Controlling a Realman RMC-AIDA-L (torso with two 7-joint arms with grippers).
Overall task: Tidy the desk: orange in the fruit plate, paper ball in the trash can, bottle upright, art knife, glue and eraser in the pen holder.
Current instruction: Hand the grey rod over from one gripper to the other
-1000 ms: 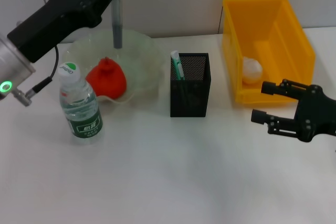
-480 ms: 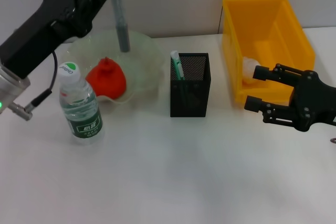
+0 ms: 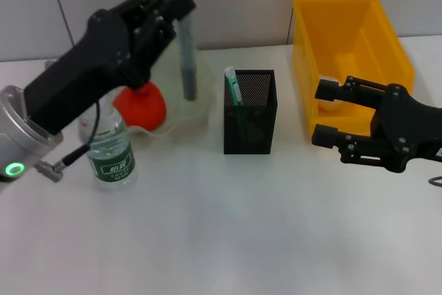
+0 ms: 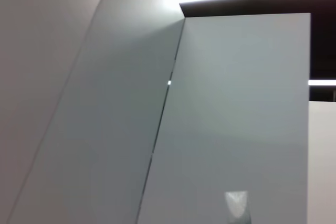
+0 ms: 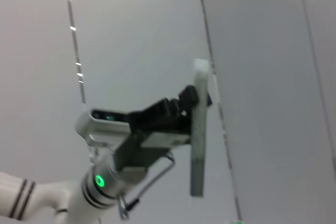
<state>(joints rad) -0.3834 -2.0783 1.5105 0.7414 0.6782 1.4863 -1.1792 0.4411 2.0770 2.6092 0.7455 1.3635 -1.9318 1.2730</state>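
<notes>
Left gripper point(image 3: 178, 6), upper left, jaws clamped on glue point(image 3: 186, 46) upper end; stick light, stiff, slippery, hangs vertical. Right gripper point(image 3: 330, 113) centre right, jaws wide, empty.

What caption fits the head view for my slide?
Left tool carries the thin grey pen-shaped glue stick toward the square black mesh pen holder; right tool hovers open beside the yellow plastic trash can.

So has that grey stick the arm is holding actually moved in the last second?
Yes. Held by the left gripper, the grey glue stick has travelled from over the green bowl toward the black mesh pen holder, which has stayed put.
</notes>
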